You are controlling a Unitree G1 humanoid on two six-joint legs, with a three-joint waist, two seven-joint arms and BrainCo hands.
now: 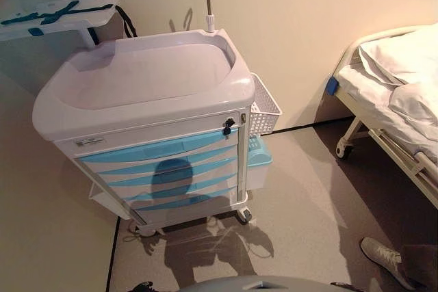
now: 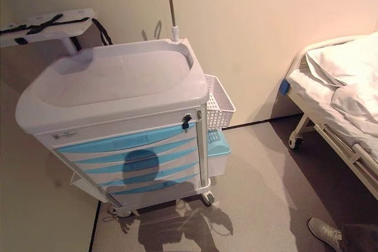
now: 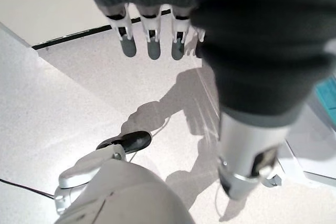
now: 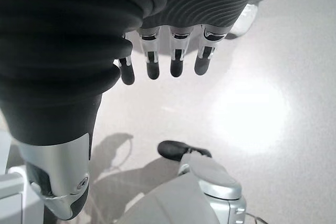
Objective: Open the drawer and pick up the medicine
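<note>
A white-sheeted hospital bed (image 1: 397, 94) stands well to the right, a person's pale shoe (image 1: 383, 256) on the grey floor. A white wire basket (image 1: 263, 106) hangs on the white medical cart (image 1: 147, 87); its blue-fronted drawers (image 1: 164, 172) are all closed, medicine unseen. Left hand (image 3: 152, 38) and right hand (image 4: 168, 59) hang with relaxed, empty fingers.

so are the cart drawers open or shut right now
Shut. All the blue drawer fronts sit flush with the cart face, none pulled out. Both hands hang over the floor, away from it.
</note>
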